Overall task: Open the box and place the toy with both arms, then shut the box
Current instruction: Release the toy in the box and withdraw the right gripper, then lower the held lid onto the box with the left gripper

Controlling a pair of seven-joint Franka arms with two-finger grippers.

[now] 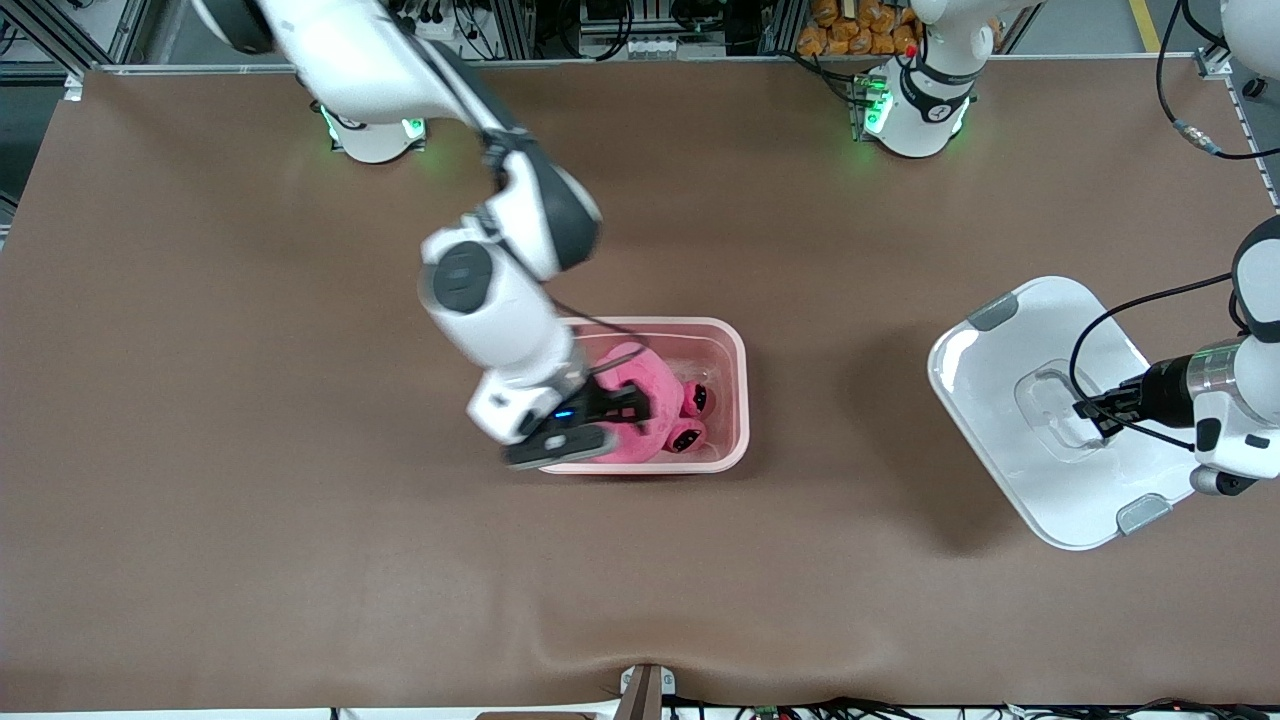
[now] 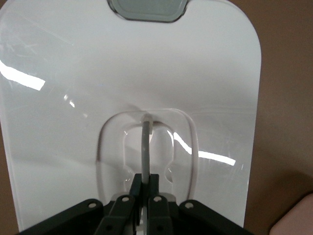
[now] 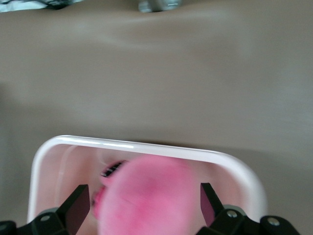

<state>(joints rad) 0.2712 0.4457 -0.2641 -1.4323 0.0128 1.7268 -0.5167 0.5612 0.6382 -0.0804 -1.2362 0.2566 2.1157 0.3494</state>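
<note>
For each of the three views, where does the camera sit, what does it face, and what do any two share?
Front: high across the table, facing both arms; box, toy, lid.
Left wrist: on the left arm, looking down at the lid; left gripper shut on the handle.
Right wrist: over the box; open right gripper above the toy.
Shared: front and right wrist both show box and toy.
</note>
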